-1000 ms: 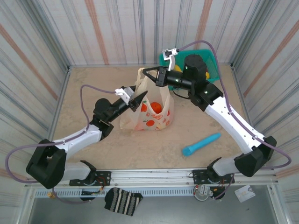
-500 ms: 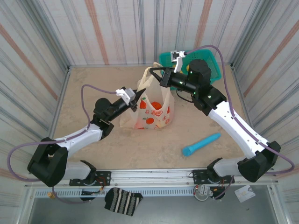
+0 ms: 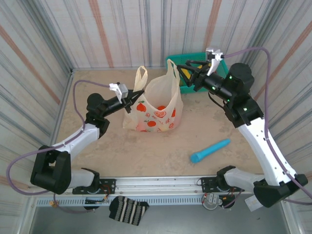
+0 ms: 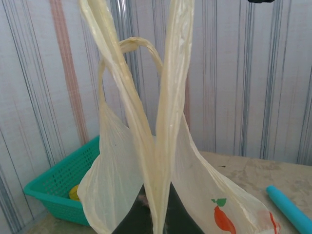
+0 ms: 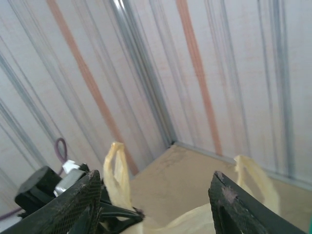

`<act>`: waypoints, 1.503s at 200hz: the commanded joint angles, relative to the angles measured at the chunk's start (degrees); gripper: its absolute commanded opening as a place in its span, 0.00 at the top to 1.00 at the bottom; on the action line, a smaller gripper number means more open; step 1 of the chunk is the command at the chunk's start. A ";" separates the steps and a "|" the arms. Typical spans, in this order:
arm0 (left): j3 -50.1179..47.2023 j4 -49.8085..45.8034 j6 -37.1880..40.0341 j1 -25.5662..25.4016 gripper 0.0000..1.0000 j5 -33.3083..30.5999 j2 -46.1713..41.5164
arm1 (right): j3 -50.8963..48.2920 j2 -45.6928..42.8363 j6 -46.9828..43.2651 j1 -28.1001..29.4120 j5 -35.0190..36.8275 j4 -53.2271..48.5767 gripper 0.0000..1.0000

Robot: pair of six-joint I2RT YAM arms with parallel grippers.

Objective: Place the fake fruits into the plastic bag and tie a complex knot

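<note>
Cream plastic bag [image 3: 165, 92] upright at frame centre, fake fruits [image 3: 161, 108] inside | left gripper [image 3: 139, 94] clenched on its left rim | right gripper [image 3: 185, 74] spread, empty, upper right | risk: one-sided pull could tip the bag and spill fruit, or tear the thin film

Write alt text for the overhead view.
A citrus-printed plastic bag stands mid-table with fruit inside; the left pincer pinches its left edge. The right pincer hangs open by a teal basket, and a blue stick lies near.
</note>
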 commanded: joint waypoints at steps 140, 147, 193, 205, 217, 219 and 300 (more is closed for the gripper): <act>-7.21 9.79 -6.12 -0.62 1.00 6.83 -2.06 | -14.80 17.08 -24.23 -6.96 -20.18 20.75 0.01; -7.20 8.55 -5.26 -1.15 1.00 6.97 -2.60 | -14.38 18.21 -23.76 -7.10 -22.26 21.69 0.01; -8.25 3.73 -0.69 -2.29 1.00 6.14 -5.15 | -11.23 25.75 -25.12 -6.46 -31.26 27.60 0.05; -8.34 2.59 0.14 -2.25 1.00 6.17 -5.90 | -9.74 26.88 -25.10 -6.37 -30.85 28.48 0.06; -8.71 1.80 1.21 -2.29 1.00 6.36 -6.41 | -7.50 28.25 -25.11 -6.07 -30.16 28.54 0.07; -8.74 1.69 1.41 -2.32 1.00 6.36 -6.46 | -7.18 28.51 -25.14 -5.97 -30.23 28.40 0.07; -9.56 9.18 -2.75 0.53 1.00 3.00 -4.11 | 3.05 36.14 -25.61 -3.05 -34.91 17.93 0.44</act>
